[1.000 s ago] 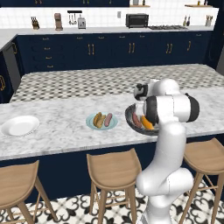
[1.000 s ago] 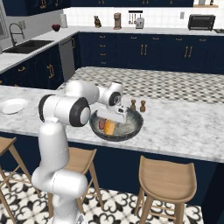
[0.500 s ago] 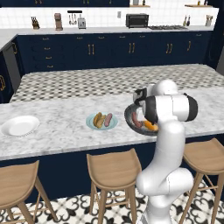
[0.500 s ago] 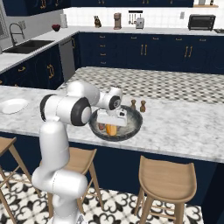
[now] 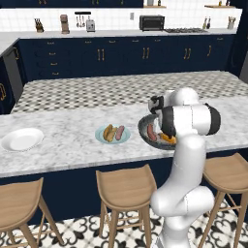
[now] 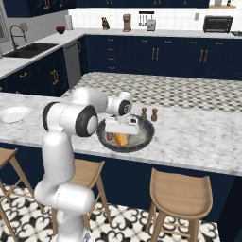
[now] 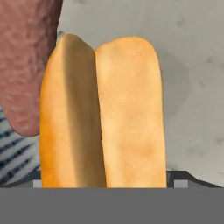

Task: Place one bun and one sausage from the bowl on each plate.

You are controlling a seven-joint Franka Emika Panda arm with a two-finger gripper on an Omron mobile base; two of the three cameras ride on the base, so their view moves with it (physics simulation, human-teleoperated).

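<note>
While my white arm bends down over the wide dark grey bowl on the white marble surface, my jaws hang low inside it, right above a golden-orange split bun. From the hand camera the bun lies lengthwise straight ahead, its two halves pressed side by side, on the bowl's pale inside. A reddish-brown sausage lies just beside the bun, touching or nearly touching its edge. I cannot tell from these pictures whether my jaws are spread or clenched, nor whether they touch the bun.

From the left base camera the bowl sits near the front edge of the surface, with the sausage and the bun showing in it past my arm. Near it on its left is a light blue round plate carrying one bun and one sausage side by side. Well apart, at the far left of the surface, lies a white round plate. Two small dark shakers stand just behind the bowl.
</note>
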